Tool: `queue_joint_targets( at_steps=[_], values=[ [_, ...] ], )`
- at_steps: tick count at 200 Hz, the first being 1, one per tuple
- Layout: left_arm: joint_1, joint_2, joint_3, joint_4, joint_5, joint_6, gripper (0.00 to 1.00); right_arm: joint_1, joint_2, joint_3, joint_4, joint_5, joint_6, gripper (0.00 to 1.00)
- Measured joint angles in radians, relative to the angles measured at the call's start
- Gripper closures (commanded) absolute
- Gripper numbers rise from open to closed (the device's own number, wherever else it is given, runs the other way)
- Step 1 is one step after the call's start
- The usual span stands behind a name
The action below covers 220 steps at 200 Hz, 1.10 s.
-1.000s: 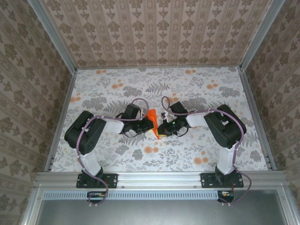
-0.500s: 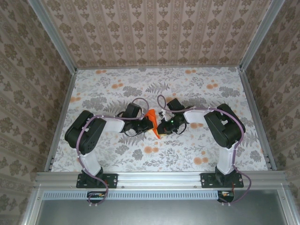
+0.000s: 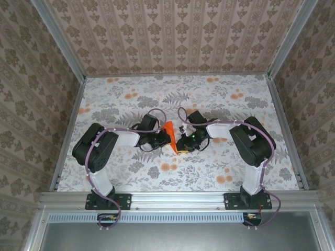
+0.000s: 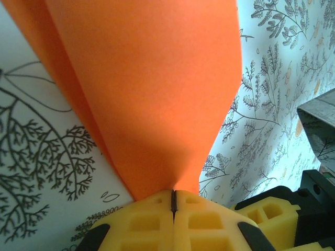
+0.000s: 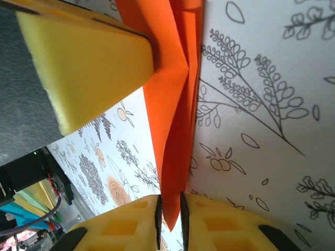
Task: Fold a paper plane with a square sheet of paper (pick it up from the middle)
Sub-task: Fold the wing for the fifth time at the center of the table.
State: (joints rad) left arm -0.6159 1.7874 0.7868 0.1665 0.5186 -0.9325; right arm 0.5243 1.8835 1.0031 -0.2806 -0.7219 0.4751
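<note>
Your left gripper point(image 4: 174, 201) pinches the smooth, matte orange paper point(image 4: 152, 89) to a narrow point, and the sheet fans wide beyond its yellow fingertips. Your right gripper point(image 5: 169, 209) has the paper's creased, layered edge between its own blocky yellow fingers.

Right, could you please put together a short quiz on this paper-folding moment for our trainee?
1. True or false: the left hand is shut on the orange paper.
2. In the right wrist view, the paper's narrow end is: A) lying flat, apart from any hand; B) between the right hand's parted fingers; C) tucked under a box.
3. Fill in: the table is printed with grey leaves and orange ____.
Key: 1 true; 2 B; 3 flowers.
</note>
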Motion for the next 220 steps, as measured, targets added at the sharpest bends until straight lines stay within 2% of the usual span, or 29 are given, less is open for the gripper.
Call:
queue_joint_targets(
  at_steps=[25, 59, 109, 140, 173, 220],
  values=[
    [0.000, 0.000, 0.000, 0.000, 0.000, -0.002, 0.97, 0.000, 0.000, -0.002, 0.001, 0.000, 0.010, 0.89],
    [0.000, 0.000, -0.001, 0.002, 0.000, -0.008, 0.97, 0.001, 0.001, -0.003, 0.003, 0.000, 0.009, 0.90],
    [-0.005, 0.000, -0.001, 0.002, -0.003, -0.010, 0.97, 0.005, 0.023, -0.003, 0.012, -0.011, 0.000, 0.80],
    [-0.005, 0.000, -0.001, 0.002, -0.003, -0.010, 0.97, -0.003, -0.027, -0.026, 0.012, 0.013, 0.006, 0.76],
    [-0.005, 0.000, -0.001, 0.002, -0.003, -0.010, 0.98, -0.018, -0.108, -0.043, 0.033, 0.034, 0.026, 0.84],
    [-0.005, 0.000, -0.001, 0.002, -0.003, -0.010, 0.98, -0.003, -0.073, -0.042, 0.106, 0.009, 0.066, 0.92]
  ],
)
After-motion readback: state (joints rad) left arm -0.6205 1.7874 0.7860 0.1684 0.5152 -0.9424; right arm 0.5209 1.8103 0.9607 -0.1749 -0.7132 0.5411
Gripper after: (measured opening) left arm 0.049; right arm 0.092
